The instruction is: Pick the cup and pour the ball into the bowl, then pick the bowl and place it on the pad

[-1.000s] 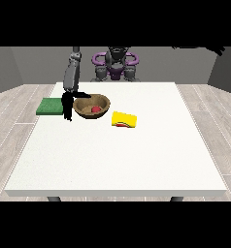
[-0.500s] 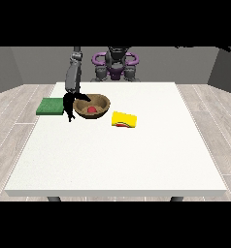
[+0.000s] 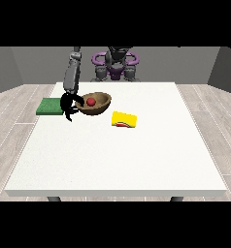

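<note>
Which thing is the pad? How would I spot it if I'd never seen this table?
Start at the big white table and go to its far corner at the view's left. The pad lies flat there, just left of the black hand at the brown bowl. It is the only green thing, a thin flat rectangle.

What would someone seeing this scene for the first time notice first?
Probably the brown bowl near the table's far left, tipped up with a red ball inside, and the black hand at the view's left gripping its rim. Next, the yellow cup lying on its side just right of the bowl, and the green pad at the white table's left edge.
</note>
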Robot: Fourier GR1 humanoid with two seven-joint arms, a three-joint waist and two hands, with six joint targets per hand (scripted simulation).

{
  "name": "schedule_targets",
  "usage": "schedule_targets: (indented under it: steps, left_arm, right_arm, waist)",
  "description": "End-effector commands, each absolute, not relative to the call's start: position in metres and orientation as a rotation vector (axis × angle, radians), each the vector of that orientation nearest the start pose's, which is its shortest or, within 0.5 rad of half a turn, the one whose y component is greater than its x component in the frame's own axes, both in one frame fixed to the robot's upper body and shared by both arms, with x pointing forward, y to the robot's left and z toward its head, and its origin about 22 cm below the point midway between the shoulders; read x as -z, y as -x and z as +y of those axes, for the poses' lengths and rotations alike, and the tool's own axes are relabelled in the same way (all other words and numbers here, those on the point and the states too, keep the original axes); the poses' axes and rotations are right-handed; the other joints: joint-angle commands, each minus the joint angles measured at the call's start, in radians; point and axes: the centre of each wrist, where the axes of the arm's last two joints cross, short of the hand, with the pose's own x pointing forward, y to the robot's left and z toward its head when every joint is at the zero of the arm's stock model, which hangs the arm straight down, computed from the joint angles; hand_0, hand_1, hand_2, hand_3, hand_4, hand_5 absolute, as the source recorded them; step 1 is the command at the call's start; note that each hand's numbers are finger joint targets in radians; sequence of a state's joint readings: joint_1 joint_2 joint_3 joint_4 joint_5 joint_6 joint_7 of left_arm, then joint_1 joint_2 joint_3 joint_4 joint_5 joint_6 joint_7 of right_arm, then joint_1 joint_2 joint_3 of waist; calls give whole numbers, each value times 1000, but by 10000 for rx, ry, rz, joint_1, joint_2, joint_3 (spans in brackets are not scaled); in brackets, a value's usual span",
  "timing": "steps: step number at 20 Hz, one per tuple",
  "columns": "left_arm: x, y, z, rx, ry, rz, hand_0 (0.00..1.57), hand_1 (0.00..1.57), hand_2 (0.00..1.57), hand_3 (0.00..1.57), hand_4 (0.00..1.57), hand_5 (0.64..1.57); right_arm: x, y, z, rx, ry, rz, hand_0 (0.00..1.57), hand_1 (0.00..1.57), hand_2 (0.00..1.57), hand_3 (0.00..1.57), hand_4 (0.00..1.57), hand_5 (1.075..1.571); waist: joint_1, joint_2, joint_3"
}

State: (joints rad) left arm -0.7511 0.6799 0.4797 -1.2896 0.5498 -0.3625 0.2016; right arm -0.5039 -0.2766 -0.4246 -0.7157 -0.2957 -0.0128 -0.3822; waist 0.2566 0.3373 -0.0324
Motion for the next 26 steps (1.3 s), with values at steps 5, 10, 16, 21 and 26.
schedule_targets:
  steps: [5,10,16,21,26]
  left_arm:
    - [-224,-341,438,-178,362,-19348,0,0,0,0,730,1569]
    - [-204,-324,472,-640,-325,-18920,0,0,0,0,715,1568]
    - [-255,-317,473,-154,-187,-19950,0,0,0,0,709,1566]
    - [-207,-308,497,-914,-1169,-19377,0,0,0,0,703,1560]
    - [-239,-298,514,-701,-1665,-21035,0,0,0,0,703,1562]
  right_arm:
    - [-4,-361,-344,3004,2434,-13515,1571,1571,1571,1571,1042,1535]
    - [-34,-377,-343,2768,2346,-13025,1571,1571,1571,1571,1026,1541]
    - [-79,-361,-433,2387,3849,-14100,1571,1571,1571,1571,978,1570]
    - [-72,-363,-416,1273,3665,-13825,1571,1571,1571,1571,984,1571]
    - [-114,-362,-453,2131,2833,-15596,1571,1571,1571,1373,990,1571]
  waist:
    - [-1030,-1278,303]
    - [-1526,-1984,316]
    - [-1132,-823,335]
    - [-1921,-1268,321]
    - [-2056,532,330]
